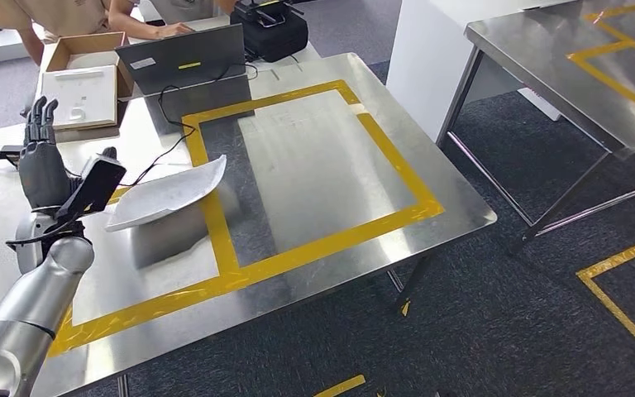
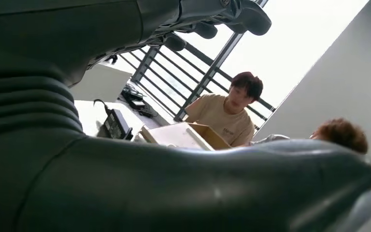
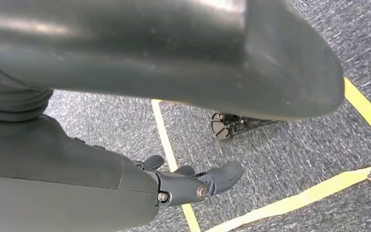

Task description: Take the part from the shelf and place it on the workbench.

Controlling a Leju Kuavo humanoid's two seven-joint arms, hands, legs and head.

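Observation:
The part [image 1: 169,192], a white curved shell, lies on the steel workbench [image 1: 322,165], across the left side of a yellow tape rectangle [image 1: 397,165]. My left hand [image 1: 45,157] is raised at the part's left end, fingers pointing up and apart, with its thumb close to the part's edge; I cannot tell whether they touch. In the left wrist view the same hand [image 2: 125,183] holds nothing between thumb and fingers [image 2: 212,19]. My right hand [image 3: 188,181] hangs over the grey carpet, fingers loosely bent and holding nothing.
At the bench's far edge stand a laptop [image 1: 183,58], an open cardboard box [image 1: 83,78] and a black bag [image 1: 271,29], with a cable [image 1: 161,124] trailing toward the part. People [image 1: 58,16] sit behind them. A second steel table [image 1: 579,66] is at the right.

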